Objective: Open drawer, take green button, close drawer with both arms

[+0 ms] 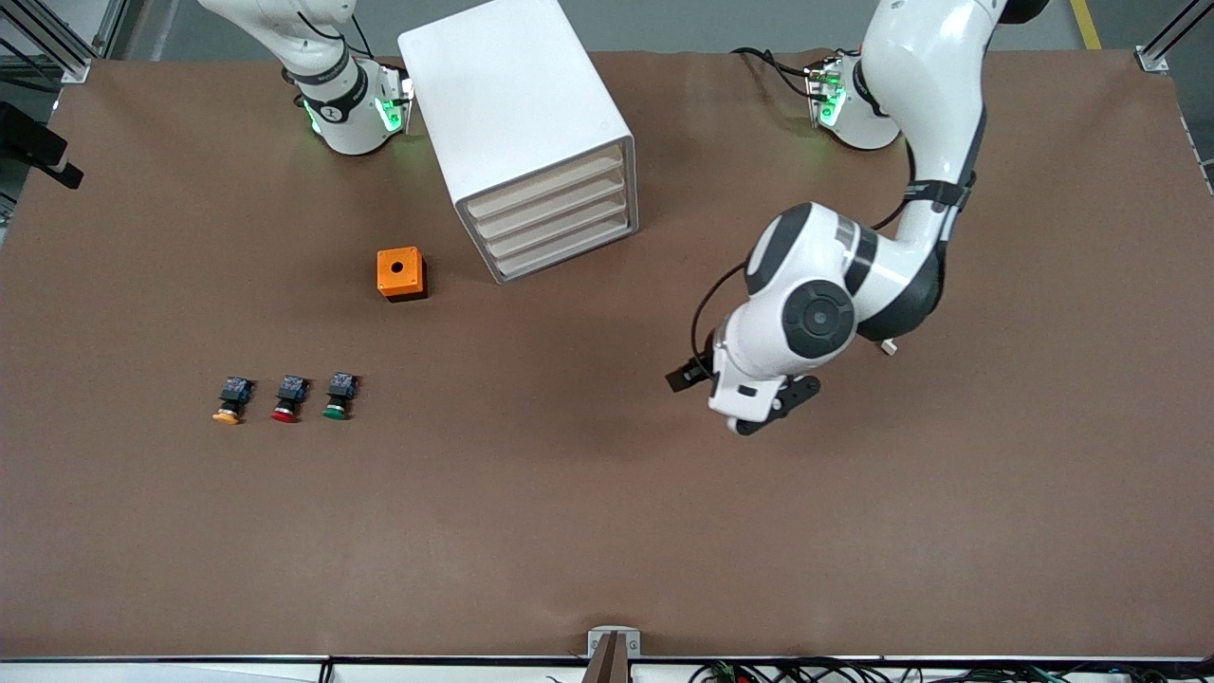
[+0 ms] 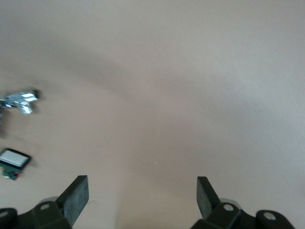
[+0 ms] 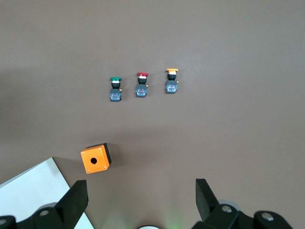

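The green-capped button [image 1: 338, 396] lies on the brown table beside a red-capped one [image 1: 287, 398] and a yellow-capped one [image 1: 229, 400], toward the right arm's end; it also shows in the right wrist view [image 3: 115, 88]. The white drawer cabinet [image 1: 531, 133] stands near the robots' bases, with all its drawers [image 1: 555, 223] shut. My left gripper [image 1: 773, 410] is open and empty, well above bare table toward the left arm's end; its fingers [image 2: 76, 193] stand wide apart. My right gripper [image 3: 141, 193] is open and empty, high near its base, and shows at the left edge of the front view.
An orange box [image 1: 401, 273] with a round hole on top sits between the cabinet and the buttons, and also shows in the right wrist view [image 3: 95, 158]. A small metal piece [image 2: 21, 100] and a small white-faced part [image 2: 14, 160] lie at the edge of the left wrist view.
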Available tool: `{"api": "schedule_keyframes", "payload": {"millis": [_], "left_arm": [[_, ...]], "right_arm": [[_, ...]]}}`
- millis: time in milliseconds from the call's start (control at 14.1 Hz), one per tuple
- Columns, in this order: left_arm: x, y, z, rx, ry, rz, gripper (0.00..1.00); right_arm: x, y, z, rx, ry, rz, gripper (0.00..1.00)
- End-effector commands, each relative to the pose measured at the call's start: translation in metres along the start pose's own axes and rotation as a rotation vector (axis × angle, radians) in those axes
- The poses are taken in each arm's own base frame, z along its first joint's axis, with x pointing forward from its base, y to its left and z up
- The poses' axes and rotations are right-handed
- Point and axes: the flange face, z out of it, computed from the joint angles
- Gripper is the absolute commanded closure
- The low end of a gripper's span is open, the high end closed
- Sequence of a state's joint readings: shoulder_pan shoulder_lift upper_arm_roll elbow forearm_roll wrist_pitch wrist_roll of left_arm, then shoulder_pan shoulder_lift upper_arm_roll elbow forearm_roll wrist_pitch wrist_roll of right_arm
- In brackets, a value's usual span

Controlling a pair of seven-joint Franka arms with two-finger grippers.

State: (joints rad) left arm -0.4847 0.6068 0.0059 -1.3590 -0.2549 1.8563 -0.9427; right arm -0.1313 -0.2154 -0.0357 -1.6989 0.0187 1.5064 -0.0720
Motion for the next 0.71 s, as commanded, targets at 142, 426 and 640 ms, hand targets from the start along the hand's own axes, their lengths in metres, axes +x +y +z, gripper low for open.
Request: {"api": "schedule_keyframes", "payload": {"millis": [142,426,640], "left_arm": [[0.042,-0.041,-0.022,0.05,0.069,-0.043,0.0],[0.068,-0.063,-0.044,0.02,0.077,-0.077,0.0],[0.08,-0.087,-0.073,0.024,0.058,0.051,0.0]], "right_arm": [[0.001,-0.011,-0.007,-0.055,0.036,-0.038,0.0],[0.0,-0.011,-0.006,-0.049,0.027,-0.034,0.0],[0.0,-0.012,-0.004,-0.043,0.02,-0.036,0.0]]}}
